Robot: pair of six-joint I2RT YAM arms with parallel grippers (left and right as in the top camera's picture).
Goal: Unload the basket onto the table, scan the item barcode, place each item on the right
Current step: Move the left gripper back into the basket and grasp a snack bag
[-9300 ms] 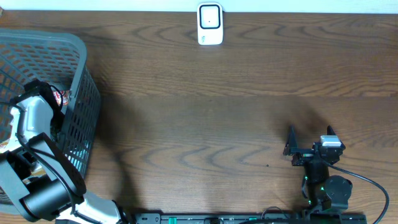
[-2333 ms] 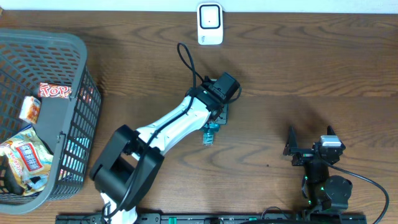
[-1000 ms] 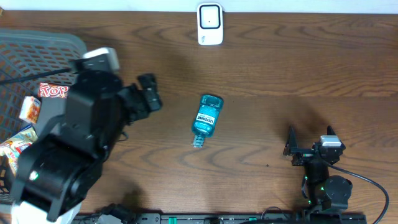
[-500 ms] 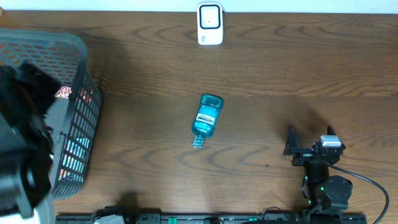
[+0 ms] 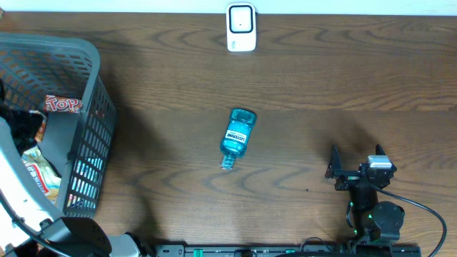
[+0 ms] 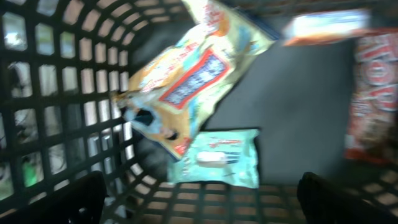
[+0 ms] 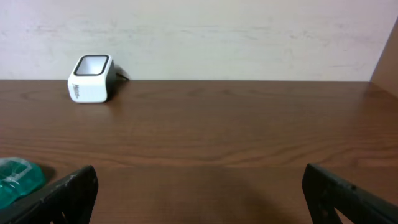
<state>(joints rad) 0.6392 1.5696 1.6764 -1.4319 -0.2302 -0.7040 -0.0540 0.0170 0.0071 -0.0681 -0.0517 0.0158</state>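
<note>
- Mouthwash bottle (image 5: 238, 133) is seen lying on its side on the table (image 5: 321, 78), on the robot's side of the scanner (image 5: 241, 27) and well apart from it, with nothing touching it.
- No scan is judged done as it lies: it is not presented to the scanner, and which way its barcode faces cannot be told.
- The left gripper (image 6: 205, 199) is moving above the basket (image 5: 93, 143), far left of the scanner, fingers spread wide over snack packets (image 6: 186, 81), nothing gripped.
- The right gripper (image 5: 355, 163) is parked right of the scanner near the table's front edge, jaws apart and empty.
- Left to be done: the bottle is to be grasped, turned and brought to the scanner.
</note>
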